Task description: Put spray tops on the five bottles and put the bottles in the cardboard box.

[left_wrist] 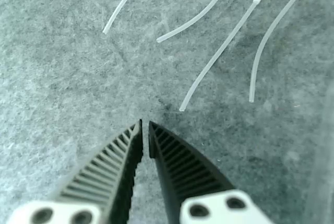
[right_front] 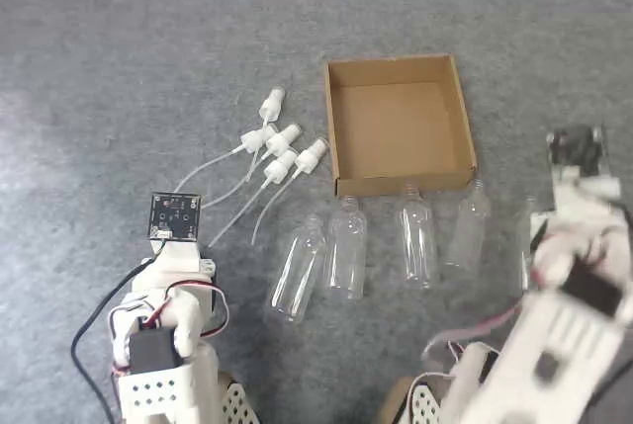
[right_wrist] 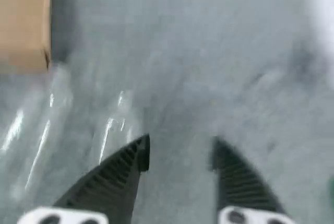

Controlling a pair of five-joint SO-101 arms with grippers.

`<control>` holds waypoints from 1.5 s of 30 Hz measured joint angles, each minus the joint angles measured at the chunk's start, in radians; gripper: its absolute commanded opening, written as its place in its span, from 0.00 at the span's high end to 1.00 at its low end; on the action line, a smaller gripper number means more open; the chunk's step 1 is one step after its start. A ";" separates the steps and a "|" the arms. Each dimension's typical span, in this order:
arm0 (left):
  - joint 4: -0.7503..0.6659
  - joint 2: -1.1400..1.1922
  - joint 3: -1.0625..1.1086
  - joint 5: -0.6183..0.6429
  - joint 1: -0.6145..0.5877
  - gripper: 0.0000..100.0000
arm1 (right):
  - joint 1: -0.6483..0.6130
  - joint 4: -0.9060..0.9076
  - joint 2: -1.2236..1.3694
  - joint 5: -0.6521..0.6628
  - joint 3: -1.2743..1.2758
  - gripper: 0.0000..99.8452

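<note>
We are looking at five bottles [right_front: 346, 246] lying on the desk [right_front: 119, 98] at 6 o'clock from the cardboard box [right_front: 406, 185]. They are looking light and slippery, so we are thinking the middle is best to grab. The spray tops [right_front: 282, 137], with bendy tubes, are lying at 9 o'clock from the box. The left gripper [left_wrist: 145, 125] is sitting closed on nothing and the right gripper [right_wrist: 180, 148] is hanging open.

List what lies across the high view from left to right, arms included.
left arm → spray tops → cardboard box → right arm. The bottles are left out: their row runs across below the spray tops and the box.
</note>
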 measured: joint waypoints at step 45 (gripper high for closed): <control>0.000 0.000 0.000 0.000 0.000 0.99 | -0.144 0.084 0.704 -0.084 -0.311 0.75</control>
